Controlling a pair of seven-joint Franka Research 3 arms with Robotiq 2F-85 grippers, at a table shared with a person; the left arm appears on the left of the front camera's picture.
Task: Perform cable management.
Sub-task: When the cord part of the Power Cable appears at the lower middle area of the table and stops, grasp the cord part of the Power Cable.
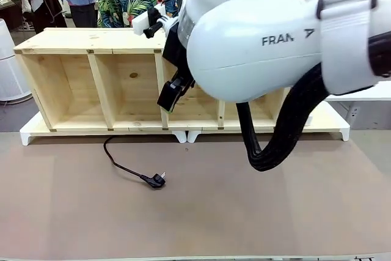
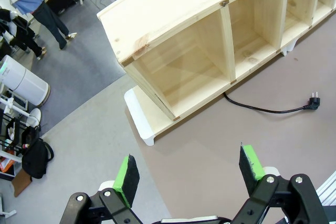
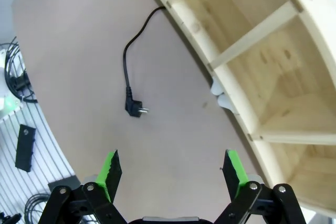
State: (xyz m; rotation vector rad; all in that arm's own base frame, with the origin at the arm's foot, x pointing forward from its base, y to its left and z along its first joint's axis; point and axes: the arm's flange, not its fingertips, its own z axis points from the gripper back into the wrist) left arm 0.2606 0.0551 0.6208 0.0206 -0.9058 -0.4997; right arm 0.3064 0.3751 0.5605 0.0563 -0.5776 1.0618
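Partly behind arm (image 1: pixel 244 47), shelf (image 1: pixel 91 41), cable (image 1: pixel 122 167) end lost beneath it, plug (image 1: pixel 156 180) on open table (image 1: pixel 275 212), left gripper (image 2: pixel 186 156), right gripper (image 3: pixel 171 156) spread.

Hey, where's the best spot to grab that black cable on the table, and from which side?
Probably the plug at the free end of the cable, from straight above: it is chunkier than the thin cord lying flat on the table, and sits clear of the wooden shelf. The open right pincer looks down on it.

Matt black cable (image 1: pixel 127 169), bare pale wood shelf (image 1: pixel 79 41), smooth matt brown tabletop (image 1: pixel 244 212).
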